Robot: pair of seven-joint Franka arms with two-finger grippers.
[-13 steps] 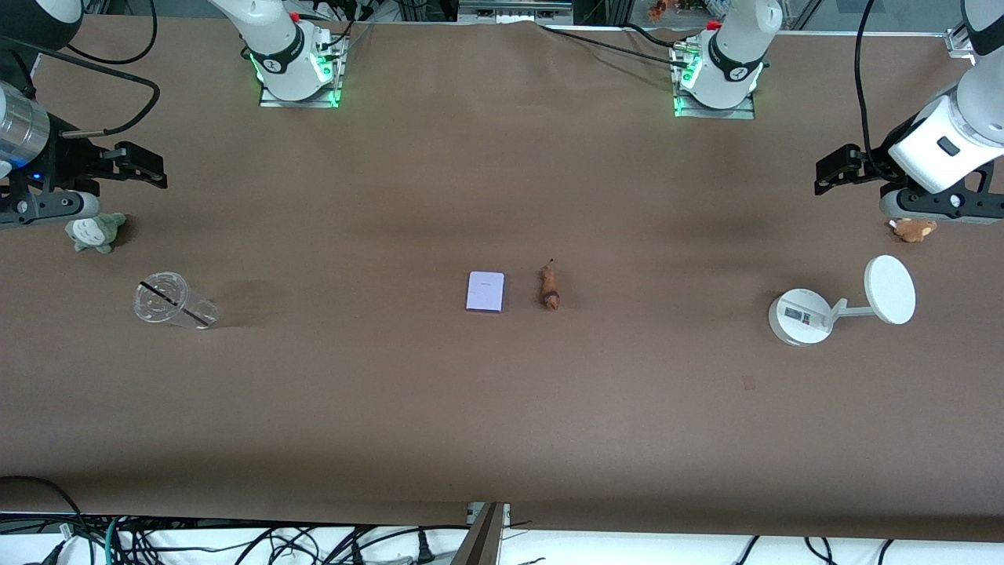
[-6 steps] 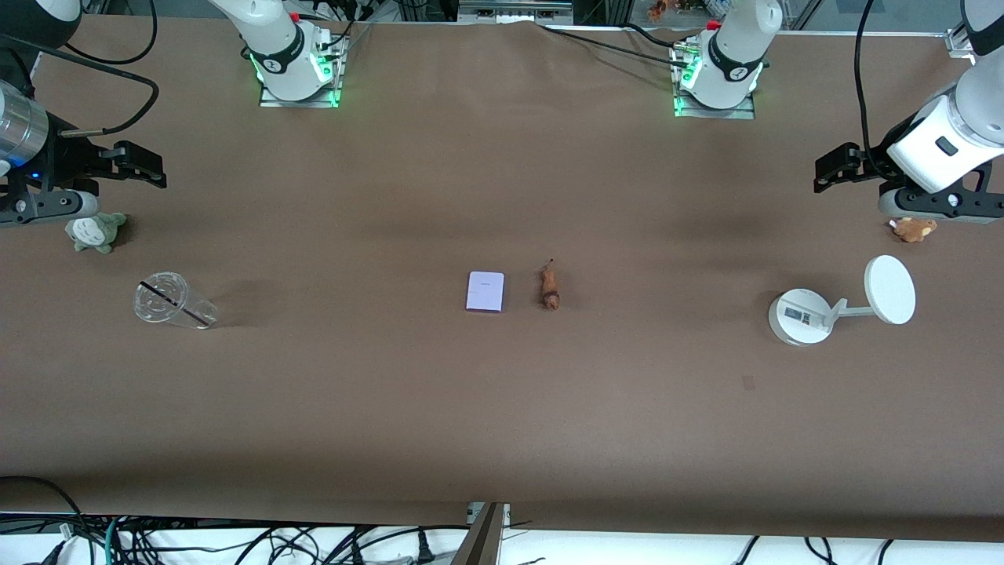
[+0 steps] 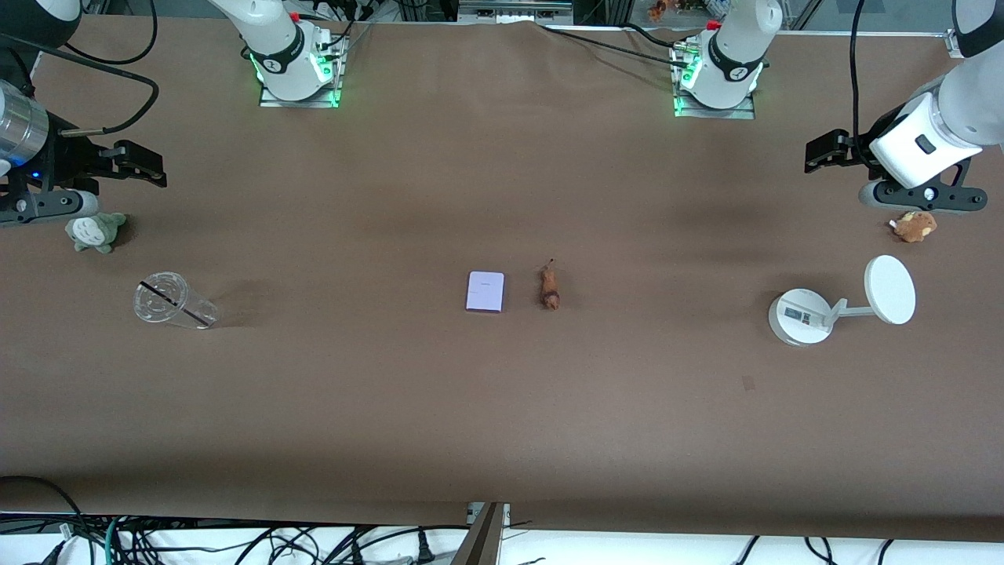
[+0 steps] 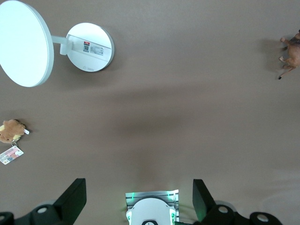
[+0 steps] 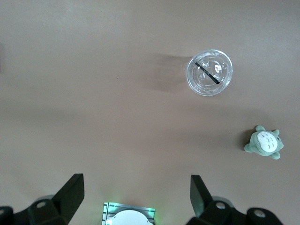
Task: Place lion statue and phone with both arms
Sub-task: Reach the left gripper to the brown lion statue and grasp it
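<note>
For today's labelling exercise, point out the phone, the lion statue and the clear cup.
phone [image 3: 485,291], front view, middle of its flat face.
lion statue [image 3: 549,287], front view, mid-body.
clear cup [image 3: 174,300], front view, its side wall.

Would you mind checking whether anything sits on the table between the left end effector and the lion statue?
Nothing visible does. The left end effector, open, hangs over the left arm's end of the table; the lion statue lies mid-table beside the phone. The white stand and tan plush toy sit off that path.
</note>
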